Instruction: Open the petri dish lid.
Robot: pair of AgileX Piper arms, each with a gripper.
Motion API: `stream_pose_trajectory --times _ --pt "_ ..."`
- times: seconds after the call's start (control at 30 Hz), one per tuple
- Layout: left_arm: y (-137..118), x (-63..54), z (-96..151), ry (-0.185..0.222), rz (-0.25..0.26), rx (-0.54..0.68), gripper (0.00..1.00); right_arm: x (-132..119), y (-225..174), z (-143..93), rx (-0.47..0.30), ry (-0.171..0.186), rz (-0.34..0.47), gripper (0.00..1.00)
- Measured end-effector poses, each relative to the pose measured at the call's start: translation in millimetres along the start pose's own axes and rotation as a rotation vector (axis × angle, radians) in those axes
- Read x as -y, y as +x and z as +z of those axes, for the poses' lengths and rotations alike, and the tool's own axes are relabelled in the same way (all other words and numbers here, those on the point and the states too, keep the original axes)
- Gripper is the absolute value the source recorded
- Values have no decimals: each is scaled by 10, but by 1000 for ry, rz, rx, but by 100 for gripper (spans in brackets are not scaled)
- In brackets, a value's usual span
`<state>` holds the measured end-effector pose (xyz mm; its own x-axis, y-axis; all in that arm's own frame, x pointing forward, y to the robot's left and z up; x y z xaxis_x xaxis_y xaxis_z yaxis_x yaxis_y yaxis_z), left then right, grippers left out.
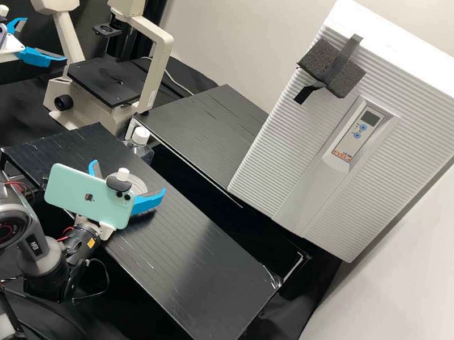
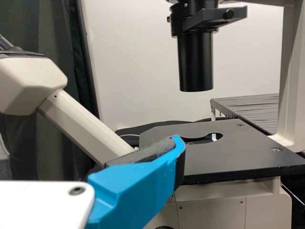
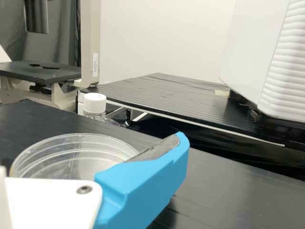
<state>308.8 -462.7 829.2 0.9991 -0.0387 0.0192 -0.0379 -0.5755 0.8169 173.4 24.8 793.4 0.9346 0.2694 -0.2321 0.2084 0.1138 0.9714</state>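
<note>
High view: petri dish sits flat on the black table, between the fingers of the right gripper. These stand open, one to either side, presumably so that closing them will pinch the rim; contact cannot be told. In the right wrist view, the lid seems on, though its lower edge is hard to pick out. Judged: approach nearly done, lifting not begun. Left gripper, open and empty, hangs by the microscope, likely parked clear of the work. Next calls for a light squeeze, high up; gripped low, the whole dish may rise.
</note>
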Motion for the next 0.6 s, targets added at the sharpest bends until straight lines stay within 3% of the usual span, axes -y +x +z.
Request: stream_pose_trajectory --times 0.6 --pt "0 0 0 0 0 0 100 -29 7 17 30 -19 40 100"
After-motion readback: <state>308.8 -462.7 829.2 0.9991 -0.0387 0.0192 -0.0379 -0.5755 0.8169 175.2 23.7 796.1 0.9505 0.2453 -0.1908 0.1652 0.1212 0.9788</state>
